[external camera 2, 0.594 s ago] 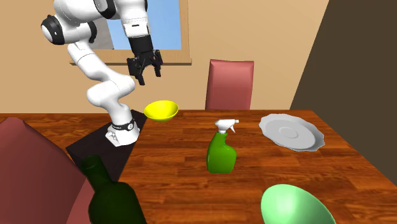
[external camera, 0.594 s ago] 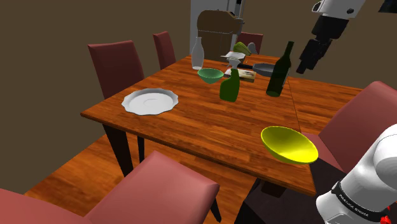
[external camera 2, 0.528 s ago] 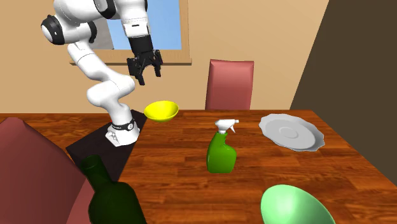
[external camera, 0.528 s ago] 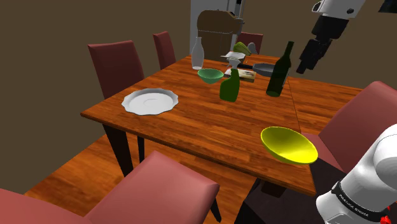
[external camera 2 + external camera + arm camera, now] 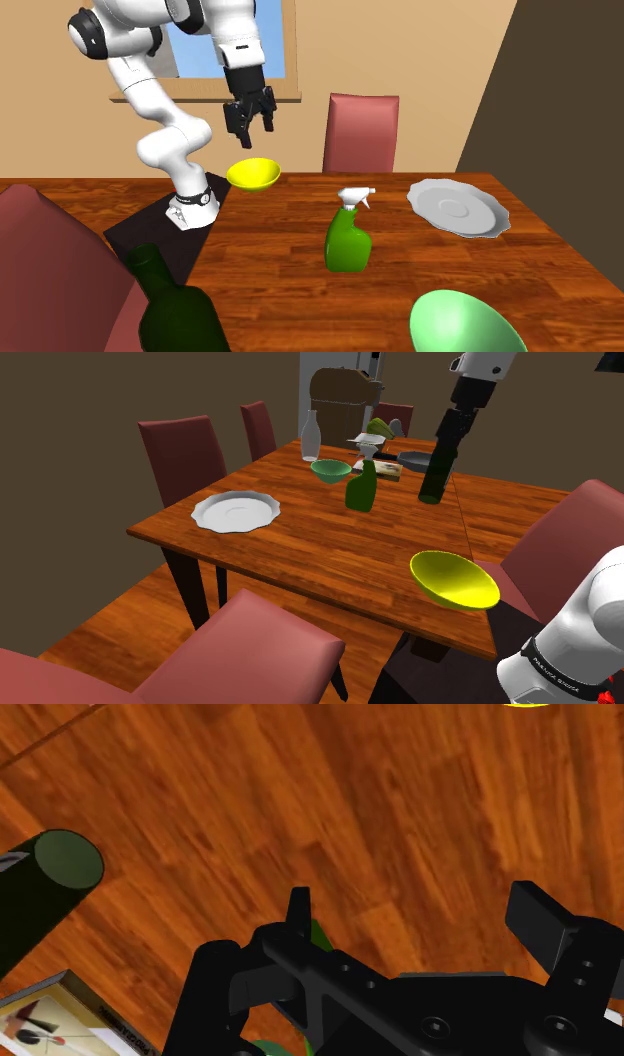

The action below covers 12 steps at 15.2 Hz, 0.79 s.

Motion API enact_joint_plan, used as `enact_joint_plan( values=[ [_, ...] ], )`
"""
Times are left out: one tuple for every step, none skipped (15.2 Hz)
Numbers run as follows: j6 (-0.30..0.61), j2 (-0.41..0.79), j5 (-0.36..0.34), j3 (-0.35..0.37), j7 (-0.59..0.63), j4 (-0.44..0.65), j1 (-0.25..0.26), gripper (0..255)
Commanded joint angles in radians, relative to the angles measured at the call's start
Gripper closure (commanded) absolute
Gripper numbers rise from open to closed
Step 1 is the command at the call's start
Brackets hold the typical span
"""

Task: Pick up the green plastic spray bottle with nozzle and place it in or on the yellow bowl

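**Asker:** How many of each thing are on the wooden table (image 5: 330, 557)?

**Describer:** There are two bowls. One is a yellow bowl (image 5: 455, 580) near the edge closest to the arm's stand, and the other is a green bowl (image 5: 330, 469) toward the far end. One white plate (image 5: 236, 511) with a scalloped rim lies at the shoulder view's left. There are three bottles: one green spray bottle (image 5: 360, 489), one dark wine bottle (image 5: 436, 472) and one pale clear bottle (image 5: 311, 436). Five red chairs (image 5: 185, 452) stand around the table. A red shape cut off at the shoulder view's lower left corner may be a sixth.

**Asker:** Where is the spray bottle, and which way does it point?

**Describer:** It stands upright on the table with its long axis vertical and its white nozzle (image 5: 356, 196) on top. In the shoulder view it is just right of the green bowl and a little nearer, left of the wine bottle, and well apart from the yellow bowl. In the second exterior view the nozzle points to that view's right, toward the plate.

**Asker:** And the gripper?

**Describer:** The black gripper (image 5: 250, 122) hangs in the air above the table, touching nothing. Its two fingers (image 5: 298, 909) are spread apart with only bare wood between them. In the second exterior view it sits above the yellow bowl, and in the shoulder view it overlaps the wine bottle's neck. In the wrist view a sliver of the green spray bottle shows beside one finger.
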Motion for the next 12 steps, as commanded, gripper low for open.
enact_joint_plan(
  values=[
    [0.029, 0.078, 0.003, -0.020, -0.039, 0.045, 0.008, 0],
    [0.036, 0.118, 0.008, -0.029, -0.058, 0.076, 0.012, 0],
    [0.043, 0.159, 0.013, -0.037, -0.076, 0.109, 0.016, 0],
    [0.048, 0.201, 0.018, -0.044, -0.095, 0.143, 0.020, 0],
    [0.051, 0.242, 0.025, -0.052, -0.114, 0.178, 0.023, 0],
    [0.053, 0.284, 0.033, -0.059, -0.132, 0.216, 0.026, 0],
    [0.054, 0.326, 0.041, -0.065, -0.151, 0.254, 0.028, 0],
    [0.053, 0.368, 0.050, -0.071, -0.170, 0.295, 0.030, 0],
    [0.051, 0.410, 0.059, -0.076, -0.188, 0.337, 0.031, 0],
    [0.047, 0.454, 0.070, -0.081, -0.206, 0.380, 0.032, 0],
    [0.042, 0.497, 0.080, -0.085, -0.224, 0.426, 0.031, 0],
    [0.035, 0.542, 0.091, -0.088, -0.242, 0.474, 0.030, 0]
  ],
)
